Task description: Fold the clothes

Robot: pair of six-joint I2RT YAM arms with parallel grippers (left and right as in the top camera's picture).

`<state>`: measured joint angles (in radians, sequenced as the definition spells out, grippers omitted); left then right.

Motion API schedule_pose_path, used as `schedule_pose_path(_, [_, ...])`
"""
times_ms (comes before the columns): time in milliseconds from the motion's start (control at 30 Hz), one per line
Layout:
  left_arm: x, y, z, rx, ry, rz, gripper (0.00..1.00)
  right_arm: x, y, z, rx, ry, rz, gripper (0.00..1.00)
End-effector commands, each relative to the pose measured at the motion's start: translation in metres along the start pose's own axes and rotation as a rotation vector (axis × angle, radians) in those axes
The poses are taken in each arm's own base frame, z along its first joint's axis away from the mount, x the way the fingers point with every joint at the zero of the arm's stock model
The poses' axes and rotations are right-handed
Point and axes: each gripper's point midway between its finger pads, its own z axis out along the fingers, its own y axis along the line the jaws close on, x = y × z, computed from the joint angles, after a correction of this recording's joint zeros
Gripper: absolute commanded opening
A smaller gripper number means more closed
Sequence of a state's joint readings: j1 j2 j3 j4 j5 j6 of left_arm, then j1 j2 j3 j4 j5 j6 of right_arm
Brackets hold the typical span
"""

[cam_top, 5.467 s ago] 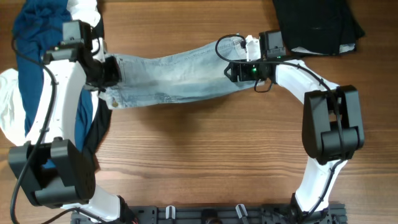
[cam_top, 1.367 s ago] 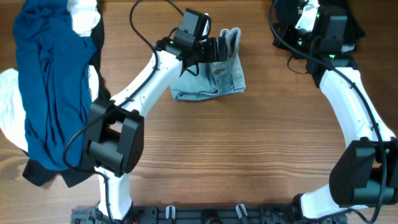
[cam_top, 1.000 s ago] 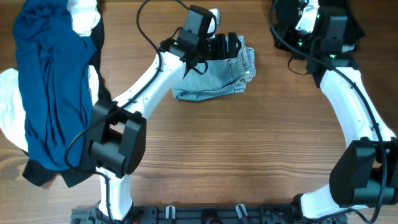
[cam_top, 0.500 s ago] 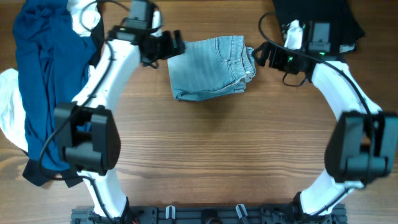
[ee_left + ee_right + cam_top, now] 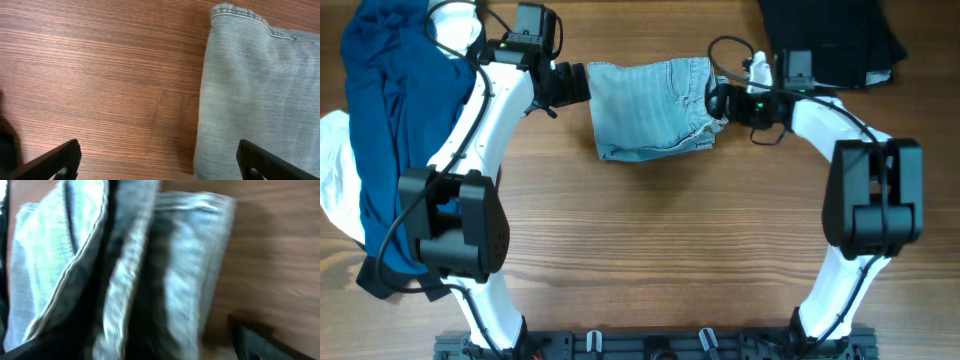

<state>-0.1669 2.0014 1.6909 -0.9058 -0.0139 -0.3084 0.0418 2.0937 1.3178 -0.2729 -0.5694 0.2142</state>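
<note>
Pale-blue denim shorts (image 5: 655, 108) lie folded in a squarish stack at the middle back of the table. In the left wrist view the shorts' (image 5: 260, 85) smooth folded edge fills the right half. My left gripper (image 5: 578, 84) sits at the stack's left edge, open wide (image 5: 157, 150), with one finger over wood and the other over the denim. At the stack's right edge my right gripper (image 5: 718, 100) hovers open (image 5: 145, 347) over the bunched, blurred layers of the shorts (image 5: 125, 270). Neither gripper holds anything.
A heap of navy cloth (image 5: 390, 130) over white cloth (image 5: 335, 190) and a bit of black lies along the left edge. A black garment (image 5: 830, 35) sits at the back right corner. Bare wood (image 5: 660, 240) spans the front half.
The shorts went from stretched between both grippers to a folded stack. My left gripper drew back off the stack to its left edge. My right arm shifted a little at the stack's right edge.
</note>
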Motion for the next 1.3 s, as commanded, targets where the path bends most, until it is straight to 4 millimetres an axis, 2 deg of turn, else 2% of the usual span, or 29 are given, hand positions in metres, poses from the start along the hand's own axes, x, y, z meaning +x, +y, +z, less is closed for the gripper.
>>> schedule_pose_path(0, [-0.011,0.006,-0.015,-0.019,-0.048,0.009,1.0,0.024,0.004,0.031,-0.044,0.071,0.059,0.99])
schedule_pose_path(133, [-0.01,0.006,-0.015,-0.022,-0.041,0.009,1.0,0.019,0.023,0.029,-0.15,0.061,0.058,0.99])
schedule_pose_path(233, [-0.008,0.006,-0.015,-0.023,-0.035,0.01,1.0,0.031,0.022,0.029,-0.147,0.109,0.08,0.97])
schedule_pose_path(333, [-0.007,0.006,-0.015,-0.022,-0.029,0.009,1.0,0.047,0.018,0.027,-0.122,0.171,0.125,0.9])
schedule_pose_path(500, [-0.004,0.008,-0.015,-0.027,-0.017,0.01,1.0,0.064,-0.012,0.02,0.063,0.219,0.24,0.95])
schedule_pose_path(600, [-0.003,0.008,-0.015,-0.028,-0.015,0.01,1.0,0.06,-0.026,0.004,0.154,0.198,0.306,0.96])
schedule_pose_path(700, [-0.003,0.008,-0.015,-0.027,-0.015,0.01,1.0,0.048,-0.033,-0.019,0.224,0.146,0.342,0.96])
schedule_pose_path(767, [-0.003,0.008,-0.015,-0.028,-0.015,0.01,1.0,0.041,-0.032,-0.032,0.25,0.114,0.358,0.98])
schedule_pose_path(867, [-0.003,0.008,-0.015,-0.028,-0.015,0.01,1.0,0.024,-0.017,-0.049,0.226,0.056,0.347,1.0])
schedule_pose_path(1033, [-0.003,0.008,-0.015,-0.028,-0.015,0.01,1.0,0.019,-0.006,-0.048,0.169,0.044,0.355,1.0])
schedule_pose_path(1167, [-0.003,0.008,-0.015,-0.028,-0.015,0.01,1.0,0.01,0.01,-0.04,0.109,0.021,0.286,1.0])
schedule_pose_path(1267, [-0.003,0.008,-0.015,-0.028,-0.015,0.01,1.0,0.012,0.005,-0.031,0.147,0.019,0.298,1.0])
